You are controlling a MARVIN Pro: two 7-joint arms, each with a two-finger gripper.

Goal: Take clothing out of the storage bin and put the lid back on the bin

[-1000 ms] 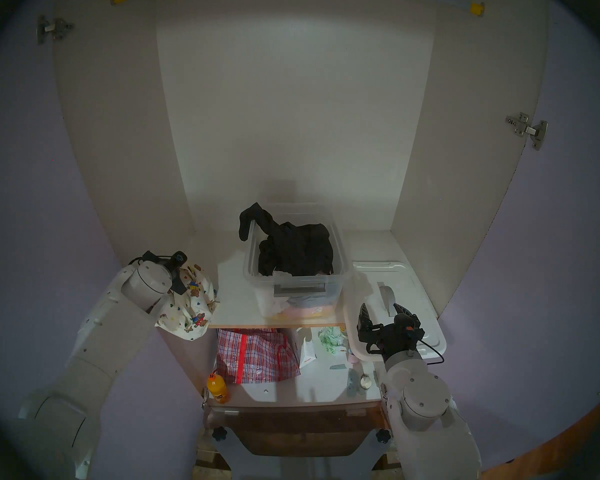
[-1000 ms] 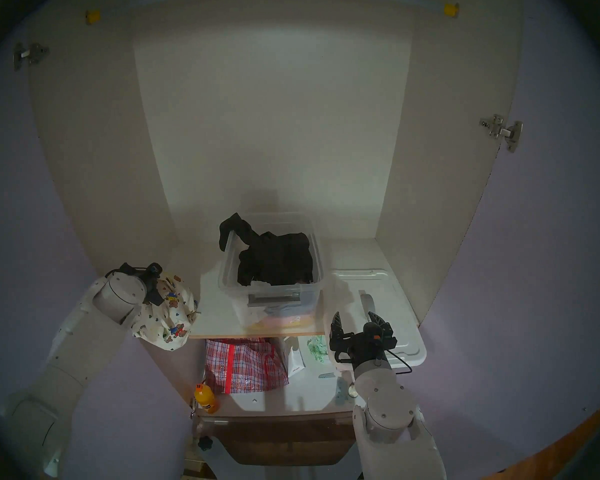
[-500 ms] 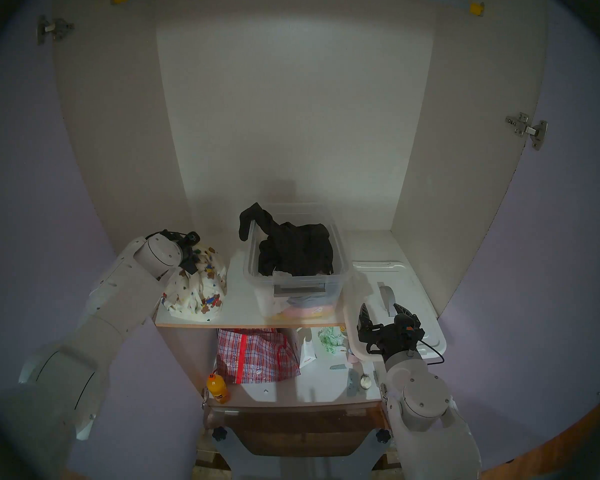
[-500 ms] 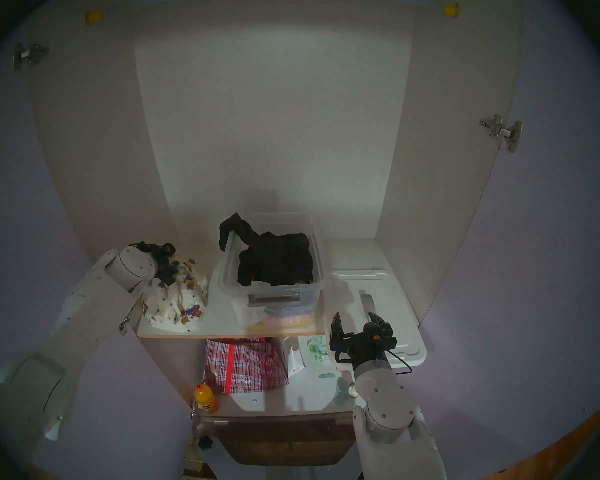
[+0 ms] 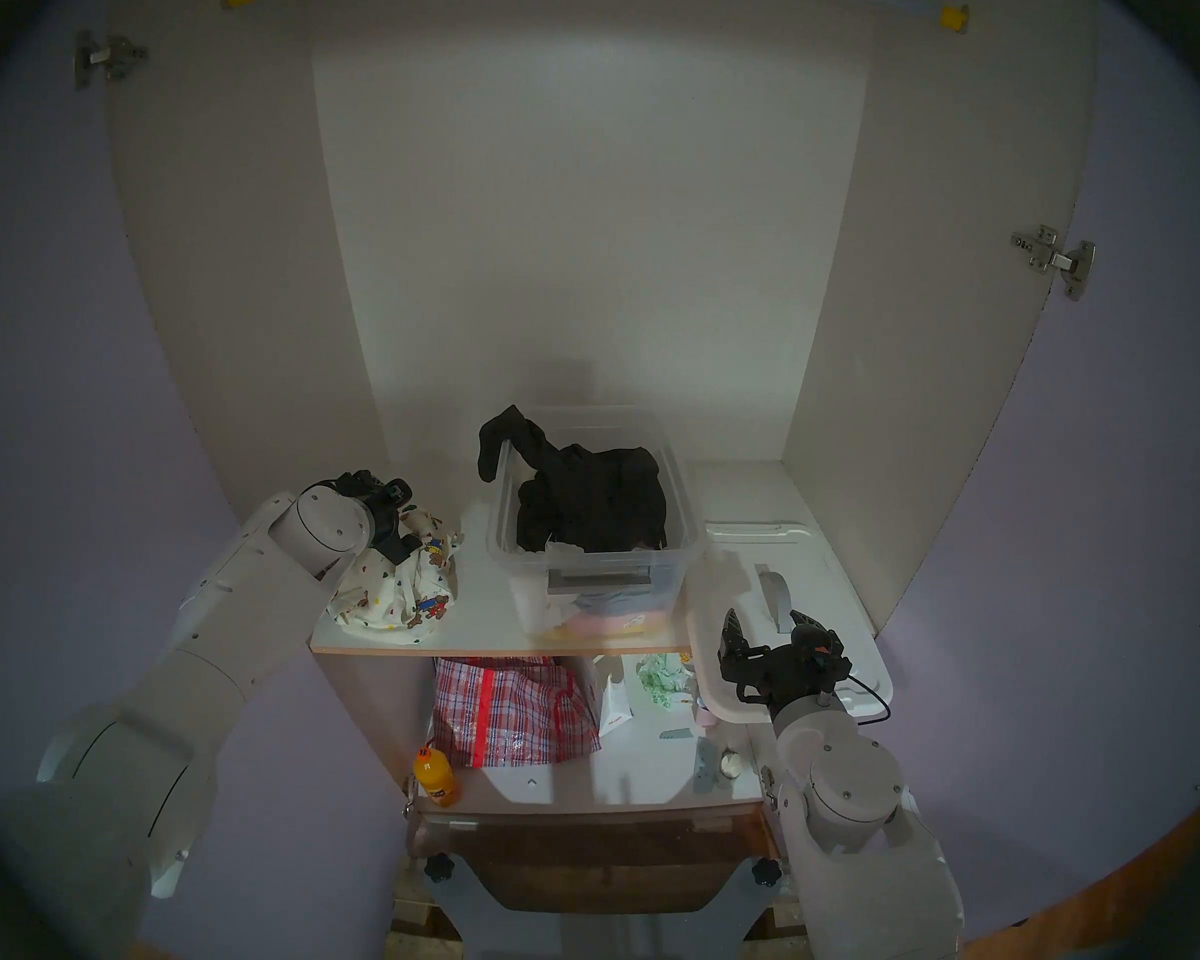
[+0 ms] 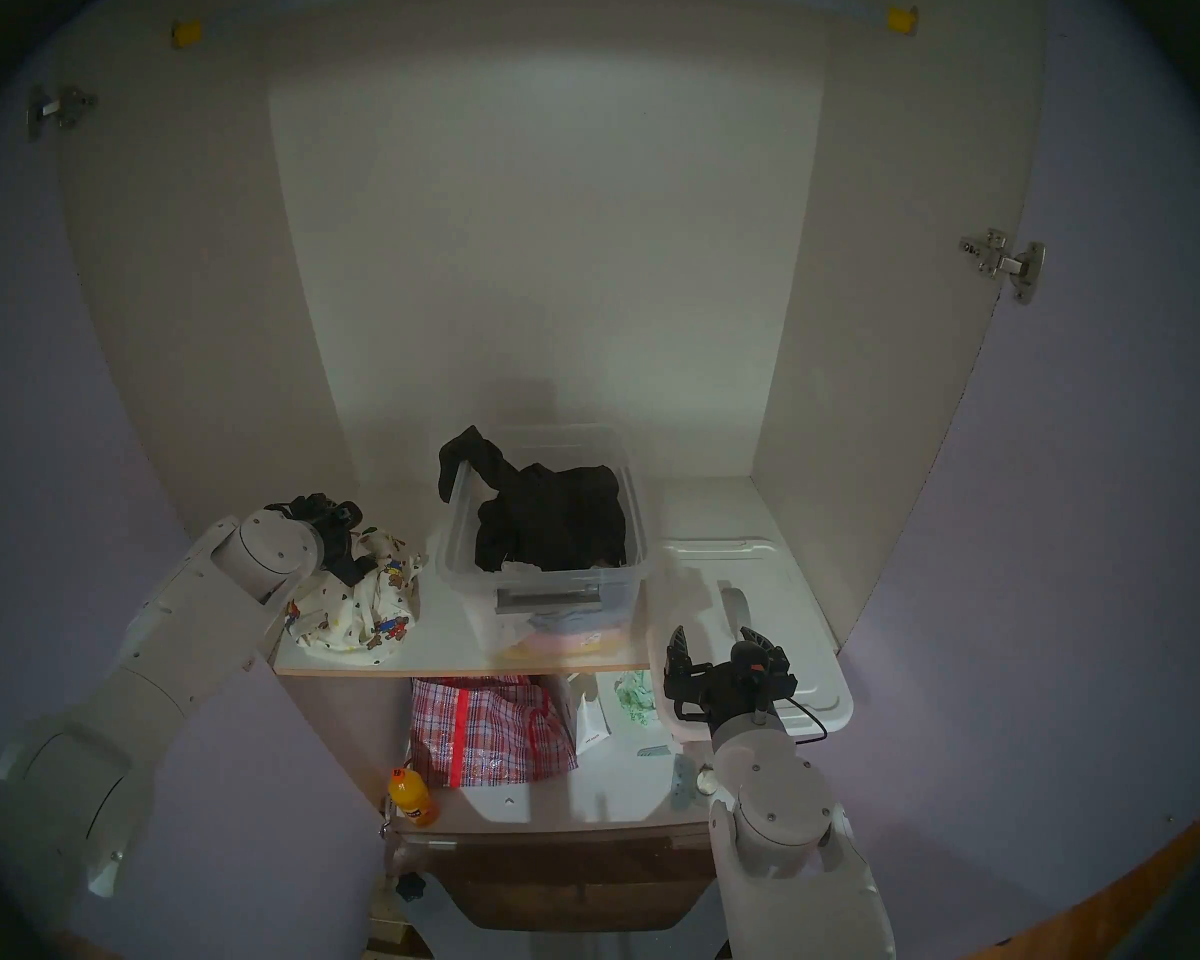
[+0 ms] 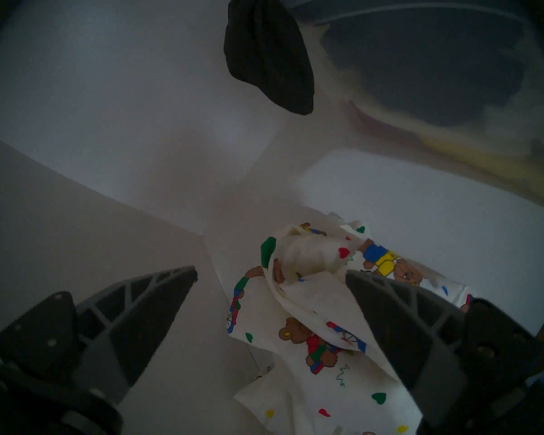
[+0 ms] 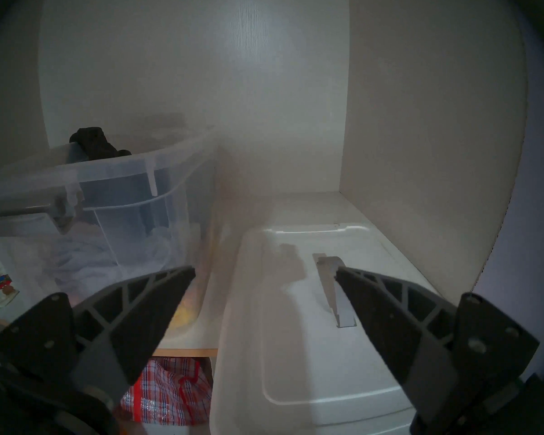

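Left gripper (image 7: 270, 276): fingers spread wide, nothing clamped. It hangs over the top of the clothing; one finger (image 7: 396, 324) lies against the fabric, the other (image 7: 145, 315) is off to the side, clear of it.
Clothing (image 5: 403, 591): cream garment with teddy bears and hearts, lying in a crumpled heap at the left end of the upper shelf (image 5: 476, 616), out of the bin and beside it, apart from its wall.
Storage bin (image 5: 604, 571): clear tub, mid-shelf, open on top, grey latch facing forward. Pale folded items show through the front wall.
Black garment (image 5: 583, 501): piled inside the bin, one end draped over the back left rim and hanging outside.
Lid (image 5: 840, 591): white, lying flat at the right end of the shelf, just beside the bin, its front edge overhanging the shelf edge. Grey handle (image 8: 336, 286) faces up.
Right gripper (image 5: 767, 622): fingers spread, empty, poised above the front part of the lid, near the handle; whether it touches the lid cannot be told.
Lower shelf: red checked bag (image 5: 507, 709) at the left, orange bottle (image 5: 434, 775) at the front left.
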